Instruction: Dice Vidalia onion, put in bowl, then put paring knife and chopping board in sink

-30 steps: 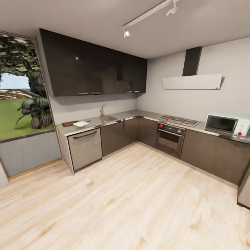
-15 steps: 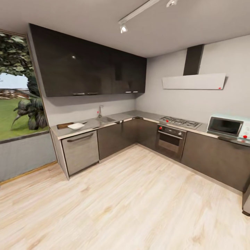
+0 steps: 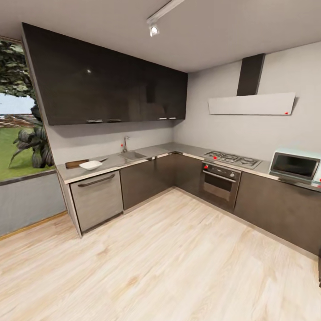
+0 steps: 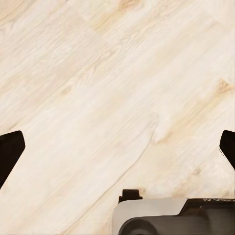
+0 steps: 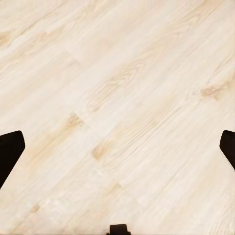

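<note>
Both claws, left claw [image 4: 117, 147] and right claw [image 5: 117, 147], hang wide open and empty over the pale wooden floor [image 5: 122, 98]. Far off, a shallow white square bowl [image 3: 90, 165] sits on the long grey bench [image 3: 147, 154].

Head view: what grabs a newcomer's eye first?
The long bank of glossy black wall cabinets above the grey L-shaped countertop. Beyond a wide stretch of pale wood floor, the white bowl stands out on the countertop's left end, and the window frames green plants at far left.

Black fingers [image 4: 10, 152], grey rounded base [image 4: 161, 218]
</note>
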Controlling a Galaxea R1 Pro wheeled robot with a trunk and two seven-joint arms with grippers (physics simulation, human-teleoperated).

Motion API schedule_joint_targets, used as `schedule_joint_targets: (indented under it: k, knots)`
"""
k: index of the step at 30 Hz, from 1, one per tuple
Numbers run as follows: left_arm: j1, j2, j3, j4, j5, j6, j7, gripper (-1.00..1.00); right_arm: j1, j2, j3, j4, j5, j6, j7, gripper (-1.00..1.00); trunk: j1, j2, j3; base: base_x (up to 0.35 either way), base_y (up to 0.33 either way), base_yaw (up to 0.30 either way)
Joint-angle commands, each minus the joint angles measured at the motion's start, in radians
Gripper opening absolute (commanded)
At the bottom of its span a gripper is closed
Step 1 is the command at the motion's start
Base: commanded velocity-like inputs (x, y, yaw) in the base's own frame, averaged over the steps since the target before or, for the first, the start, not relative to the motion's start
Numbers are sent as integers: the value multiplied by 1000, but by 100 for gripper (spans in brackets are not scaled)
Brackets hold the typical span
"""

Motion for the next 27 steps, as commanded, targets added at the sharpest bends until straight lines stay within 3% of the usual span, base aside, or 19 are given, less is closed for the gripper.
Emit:
schedule_joint_targets:
  k: [1,13,27]
  knots:
    - [0,0,1,0,0,-2,0,100,0,0,0,1,0,-3,-3,100,1,0,0,311,-119,0]
    - [0,0,1,0,0,-2,0,100,0,0,0,1,0,-3,-4,100,1,0,0,311,-134,51]
    - [0,0,1,0,0,-2,0,100,0,0,0,1,0,-3,-4,100,1,0,0,304,-163,191]
